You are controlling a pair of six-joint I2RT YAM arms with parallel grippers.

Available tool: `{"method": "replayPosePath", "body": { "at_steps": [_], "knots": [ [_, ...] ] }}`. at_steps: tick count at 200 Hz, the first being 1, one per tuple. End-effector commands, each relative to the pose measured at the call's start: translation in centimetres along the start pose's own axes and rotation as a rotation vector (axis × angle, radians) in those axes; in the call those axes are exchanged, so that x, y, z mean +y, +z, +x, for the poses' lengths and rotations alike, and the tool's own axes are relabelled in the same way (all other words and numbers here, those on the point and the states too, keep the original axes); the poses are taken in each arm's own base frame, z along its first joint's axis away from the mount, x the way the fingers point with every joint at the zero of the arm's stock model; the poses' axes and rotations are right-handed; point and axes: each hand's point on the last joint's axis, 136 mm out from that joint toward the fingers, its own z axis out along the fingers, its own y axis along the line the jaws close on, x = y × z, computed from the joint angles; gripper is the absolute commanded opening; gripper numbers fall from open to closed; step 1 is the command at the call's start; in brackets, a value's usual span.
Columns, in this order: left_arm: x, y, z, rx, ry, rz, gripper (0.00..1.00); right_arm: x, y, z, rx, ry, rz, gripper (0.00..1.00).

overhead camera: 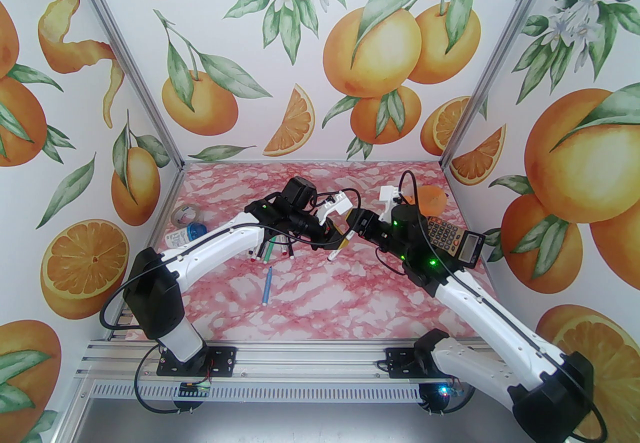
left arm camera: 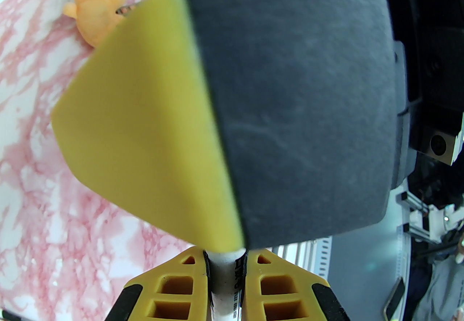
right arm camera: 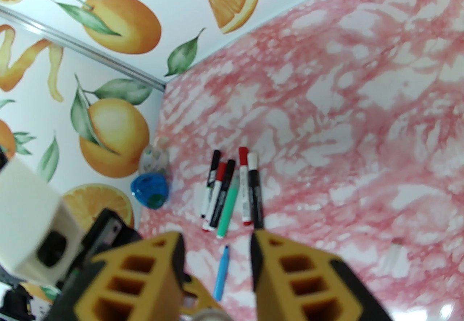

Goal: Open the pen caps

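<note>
Left hand [left arm camera: 227, 253] is clamped on a light, stiff, slick white pen [left arm camera: 222, 290]; right hand [right arm camera: 216, 236], jaws apart, should pinch its hidden cap squarely and pull axially.

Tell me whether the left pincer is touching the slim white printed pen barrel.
Touching. The left wrist view shows the left pincer with its yellow fingers pressed against both sides of the slim white printed pen barrel, no gap.

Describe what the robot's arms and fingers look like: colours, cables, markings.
The left arm and right arm have white shells, black joints and bases; black cables loop along them; green lights glow near the wrists. The fingers are mustard yellow with rectangular cut-outs and black edging.
</note>
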Motion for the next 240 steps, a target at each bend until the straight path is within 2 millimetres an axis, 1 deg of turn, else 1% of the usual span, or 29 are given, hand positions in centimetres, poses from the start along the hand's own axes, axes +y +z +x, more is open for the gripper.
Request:
{"method": "replayPosePath", "body": {
  "at_steps": [1,45,89,109,118,137,170,212,240],
  "knots": [
    [-1.1,-0.5,-0.5,-0.014,0.034,0.024,0.14,0.4,0.0,-0.2,-0.01,0.0,-0.025,0.29],
    [-1.0,-0.2,-0.3,-0.003,0.026,0.027,0.14,0.3,0.0,-0.1,-0.003,-0.006,-0.018,0.23],
    [-0.9,-0.1,-0.2,0.0,0.023,0.023,0.14,-0.5,0.1,0.5,0.009,-0.006,-0.001,0.17],
    [-1.0,-0.1,-0.2,0.002,0.023,0.026,0.14,-0.6,0.0,0.4,0.003,-0.006,0.003,0.14],
    [-1.0,-0.1,-0.2,0.001,0.024,0.028,0.16,-0.6,-0.2,0.2,-0.008,-0.002,0.003,0.13],
    [-1.1,0.0,-0.2,-0.006,0.026,0.032,0.3,-0.4,-0.6,-0.2,-0.039,0.035,-0.012,0.11],
    [-1.6,0.1,-0.2,-0.008,0.038,0.045,0.36,0.9,-1.5,-1.2,-0.091,0.083,-0.077,0.11],
    [-1.8,0.6,0.0,-0.001,0.029,0.063,0.39,1.6,-1.6,-1.1,-0.09,0.118,-0.127,0.1],
    [-2.1,0.5,-0.2,-0.01,0.029,0.082,0.34,1.3,-1.3,-0.6,-0.077,0.123,-0.127,0.1]
  ]
}}
